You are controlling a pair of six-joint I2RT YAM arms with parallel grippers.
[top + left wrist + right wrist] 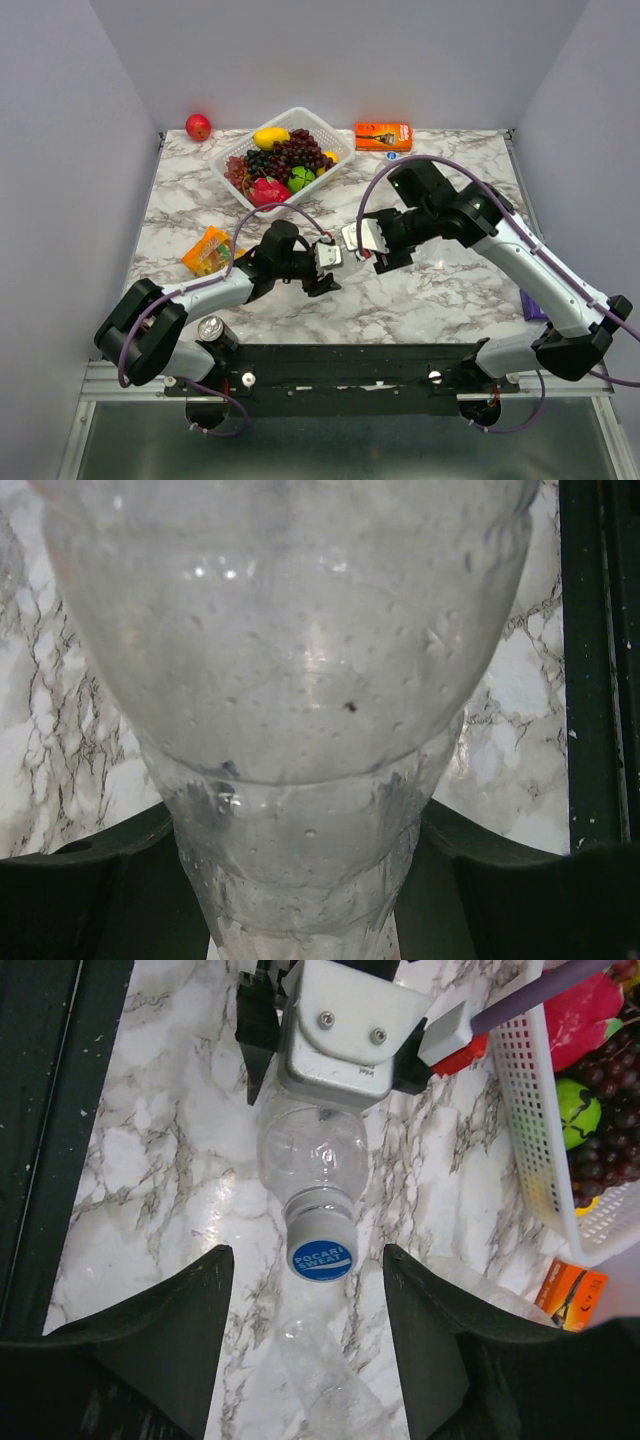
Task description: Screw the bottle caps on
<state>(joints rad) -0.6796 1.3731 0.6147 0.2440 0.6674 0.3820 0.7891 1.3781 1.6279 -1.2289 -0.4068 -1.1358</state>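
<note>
Closest to us, almost against the left wrist lens, is a clear bottle (300,680), its droplet-speckled wall filling the view. The left tool (300,825) is clamped on it, a dark finger (90,900) against each side of the body. From the right wrist we see this bottle held clear of the marble worktop (150,1160), its neck aimed at the right tool (305,1260). A blue cap (322,1257) with white lettering sits on that neck; how tightly it is screwed down we cannot tell. The right tool stands apart: its two fingers (170,1340) flank the cap with a gap on both sides.

Just under the capped end a second bottle (325,1375), also clear, lies on its side on the worktop; we cannot make out its mouth.

We place the rest by the white basket (535,1130) of fruit, dark grapes (300,152) heaped in it, at the far side of the worktop. The held bottle and both tools are in front of the basket, toward the arm bases. A red apple (198,126) lies left of the basket by the back wall, and an orange box (384,135) lies just right of it. An orange packet (210,250) lies in front of the basket and to its left. Further that way, well apart from the basket, a can (212,330) with a silver top stands by the left arm's base.
</note>
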